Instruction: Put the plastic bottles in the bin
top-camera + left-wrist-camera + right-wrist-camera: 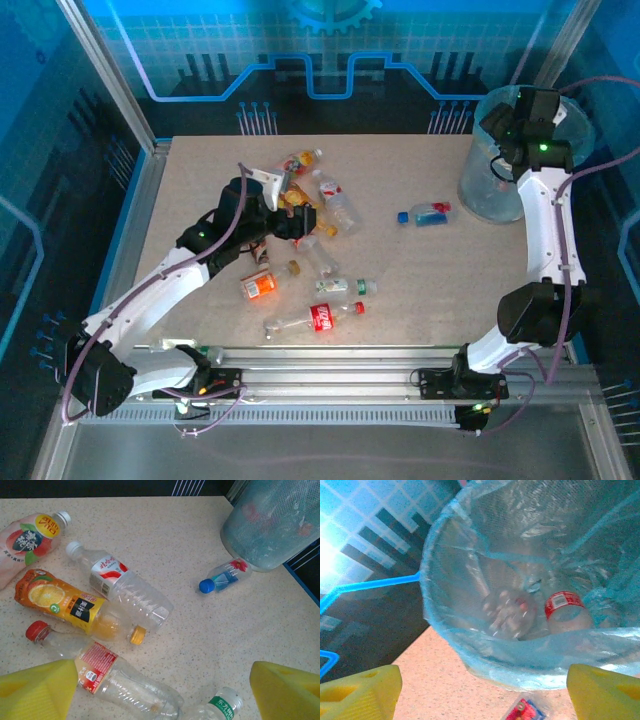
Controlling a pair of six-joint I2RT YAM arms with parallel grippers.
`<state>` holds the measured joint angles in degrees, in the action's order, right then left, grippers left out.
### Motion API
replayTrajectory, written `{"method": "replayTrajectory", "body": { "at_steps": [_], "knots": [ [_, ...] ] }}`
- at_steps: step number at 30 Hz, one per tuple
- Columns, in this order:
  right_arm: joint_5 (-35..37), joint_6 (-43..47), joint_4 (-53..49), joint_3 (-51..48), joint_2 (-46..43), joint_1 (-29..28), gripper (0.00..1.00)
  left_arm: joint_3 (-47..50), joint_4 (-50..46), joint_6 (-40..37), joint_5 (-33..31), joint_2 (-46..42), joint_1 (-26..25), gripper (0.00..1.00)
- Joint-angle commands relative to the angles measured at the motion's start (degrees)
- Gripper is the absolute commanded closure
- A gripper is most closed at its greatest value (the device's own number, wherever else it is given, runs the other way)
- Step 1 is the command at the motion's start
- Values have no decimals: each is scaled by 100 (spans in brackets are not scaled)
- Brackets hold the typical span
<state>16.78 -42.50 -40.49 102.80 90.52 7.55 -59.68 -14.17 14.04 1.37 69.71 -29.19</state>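
Several plastic bottles lie in a loose pile left of centre: a pink one [30, 540], a clear one with a red-and-white label [120, 585], an orange one with a yellow cap [75, 607], and a clear one with a red label [100, 672]. My left gripper [288, 222] hovers over this pile, open, its yellow fingers [35, 690] wide apart with nothing between them. My right gripper [497, 130] hangs open over the bin [520, 160]. Inside the bin lie a blurred clear bottle [510, 612] and a red-labelled one [565, 610].
A blue-capped bottle [428, 213] lies just left of the bin. Nearer the front lie an orange bottle [258, 285], a green-labelled one [345, 287] and a red-labelled cola bottle [320, 318]. The bin stands at the table's far right corner, by the enclosure wall.
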Motion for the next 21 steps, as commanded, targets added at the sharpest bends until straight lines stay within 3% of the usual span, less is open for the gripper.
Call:
{"method": "replayTrajectory", "body": {
  "at_steps": [1,8,13,17,21],
  "knots": [
    [-312,-139,142,211,-166,-49,14,95,119,31,145,-139,44,9],
    [-439,654,-93,727,33,-885,15,116,-60,-42,-36,-223,46,9],
    [40,2383,-219,1003,152,-2284,15,45,-404,-28,-219,-318,78,9],
    [-617,3386,-335,931,308,-3009,18,36,-679,99,-239,-361,81,9],
    [-1117,3650,-669,540,626,-3417,18,132,-912,310,-304,-433,85,9]
  ]
}}
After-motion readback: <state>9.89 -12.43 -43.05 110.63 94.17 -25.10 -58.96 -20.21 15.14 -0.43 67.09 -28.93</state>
